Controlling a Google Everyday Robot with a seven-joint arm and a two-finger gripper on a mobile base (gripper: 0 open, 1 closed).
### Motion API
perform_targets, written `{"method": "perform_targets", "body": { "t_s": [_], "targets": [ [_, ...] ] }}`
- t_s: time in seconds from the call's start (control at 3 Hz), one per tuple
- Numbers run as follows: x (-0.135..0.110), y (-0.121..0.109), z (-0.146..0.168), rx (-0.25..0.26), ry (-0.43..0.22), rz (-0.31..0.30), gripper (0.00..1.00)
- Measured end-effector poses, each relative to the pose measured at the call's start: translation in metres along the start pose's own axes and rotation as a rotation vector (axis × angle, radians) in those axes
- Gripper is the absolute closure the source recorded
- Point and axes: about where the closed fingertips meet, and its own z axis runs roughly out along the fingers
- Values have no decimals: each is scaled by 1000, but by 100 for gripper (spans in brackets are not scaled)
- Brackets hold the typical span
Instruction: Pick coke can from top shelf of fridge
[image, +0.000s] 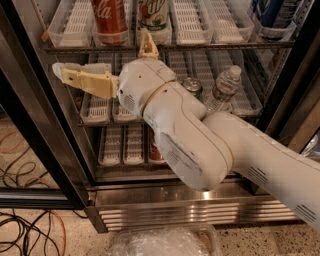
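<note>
The coke can (109, 20), red with white script, stands in a clear lane tray on the top shelf (210, 45) of the fridge (190, 212), at the upper left. My gripper (100, 51) is open just below and in front of it, at the level of the second rack. One tan finger (82, 80) points left and the other finger (148, 46) points up toward the shelf rail. Nothing is held between them. The can's top is cut off by the frame's edge.
A white-and-green can (152, 17) stands right of the coke can. Blue cans (272, 15) sit at the top right. A water bottle (222, 90) and a small can (192, 86) are on the second rack. Cables (25, 235) lie on the floor at left, and a plastic bag (165, 242) lies below.
</note>
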Motion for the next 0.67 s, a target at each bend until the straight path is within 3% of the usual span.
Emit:
{"method": "perform_targets", "body": {
  "t_s": [0.33,0.67],
  "targets": [
    [2,2,0,-15,-4,38,0],
    [1,3,0,-17,-4,19,0]
  ]
}}
